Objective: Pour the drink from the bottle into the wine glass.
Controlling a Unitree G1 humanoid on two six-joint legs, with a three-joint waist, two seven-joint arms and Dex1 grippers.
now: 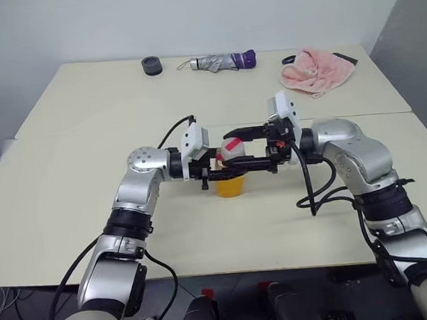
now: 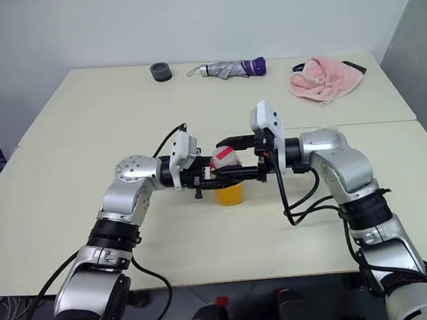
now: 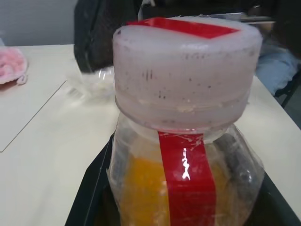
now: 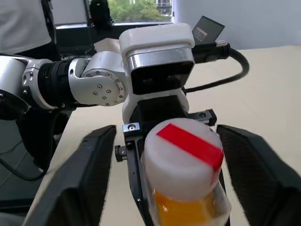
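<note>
Behind the bottle (image 1: pixel 231 172), table (image 1: pixel 82 111) holds umbrella (image 1: pixel 223 61), towel (image 1: pixel 316 70).

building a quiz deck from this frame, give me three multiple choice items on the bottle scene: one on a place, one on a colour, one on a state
1. Where does the pink towel lie?
A. at the table's far right
B. beside the bottle
C. under the left arm

2. What colour is the drink in the bottle?
A. green
B. orange
C. clear

3. How is the bottle's cap?
A. off, lying on the table
B. on the bottle
C. held in the right tool alone, away from the bottle

Answers:
1 A: the towel sits at the far right of the table, along the edge with the folded umbrella and a dark round object.
2 B: orange liquid shows through the clear plastic below the cap.
3 B: the cap sits on the neck while the left tool grips the body and the right tool stands open on either side of the cap.
</note>
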